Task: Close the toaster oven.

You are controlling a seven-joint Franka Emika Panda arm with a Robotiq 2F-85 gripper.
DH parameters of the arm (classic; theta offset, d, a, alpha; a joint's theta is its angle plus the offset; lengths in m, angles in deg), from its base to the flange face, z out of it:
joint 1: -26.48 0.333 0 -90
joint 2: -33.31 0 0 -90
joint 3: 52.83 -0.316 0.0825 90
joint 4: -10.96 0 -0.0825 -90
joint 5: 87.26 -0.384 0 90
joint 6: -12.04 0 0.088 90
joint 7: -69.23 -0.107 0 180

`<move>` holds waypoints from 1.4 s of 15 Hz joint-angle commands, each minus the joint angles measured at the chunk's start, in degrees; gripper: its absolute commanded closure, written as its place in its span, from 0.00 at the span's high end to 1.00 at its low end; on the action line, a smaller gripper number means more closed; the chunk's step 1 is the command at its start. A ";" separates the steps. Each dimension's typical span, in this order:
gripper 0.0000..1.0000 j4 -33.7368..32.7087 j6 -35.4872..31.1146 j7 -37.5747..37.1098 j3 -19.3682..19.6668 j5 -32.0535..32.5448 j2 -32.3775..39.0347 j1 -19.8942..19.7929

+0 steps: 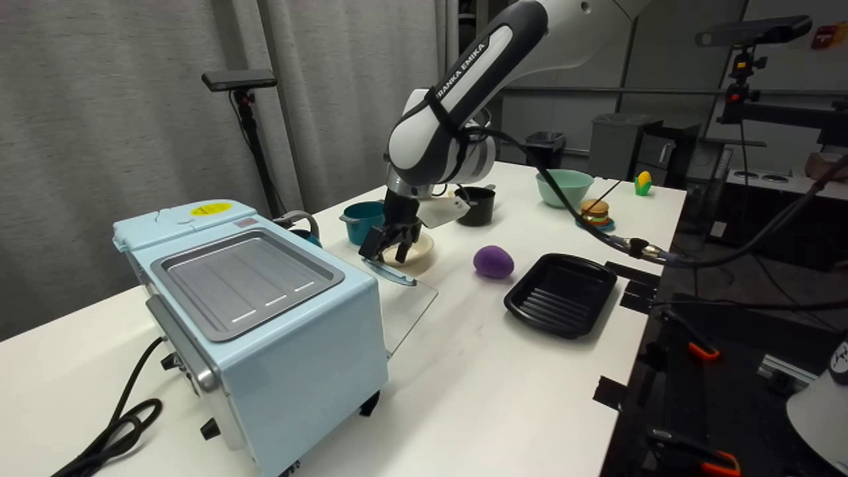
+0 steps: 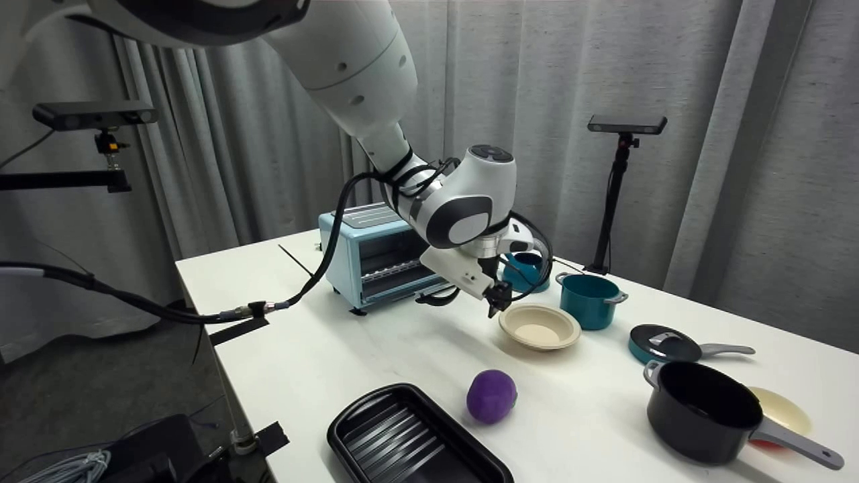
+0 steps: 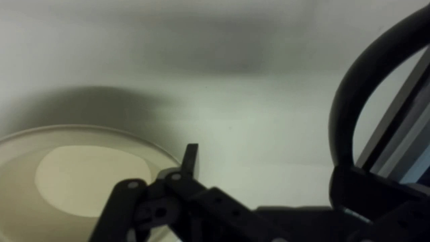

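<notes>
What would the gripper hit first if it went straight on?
Probably the table, between the bowl and the oven handle; depth is unclear, so either might get brushed first.

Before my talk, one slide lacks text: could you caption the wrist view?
Open gripper by a pale bowl, curved black handle and part of the toaster oven at right.

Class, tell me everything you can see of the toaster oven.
The toaster oven is a boxy, pale-blue appliance with a ribbed, metallic panel and a yellow sticker on top. Its blue-trimmed clear door stands open, sloping outward; a metal rack shows inside. Dark knobs and a black cord show on the opposite side. It sits upright on black feet on the white table. Whether the jaws touch it is unclear.
</notes>
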 commanded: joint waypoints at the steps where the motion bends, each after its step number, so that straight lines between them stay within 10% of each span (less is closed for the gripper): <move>1: 1.00 -2.13 1.71 -0.67 -1.41 -2.10 0.11 0.10; 21: 1.00 -5.07 4.12 0.25 -3.70 -4.87 -1.50 0.61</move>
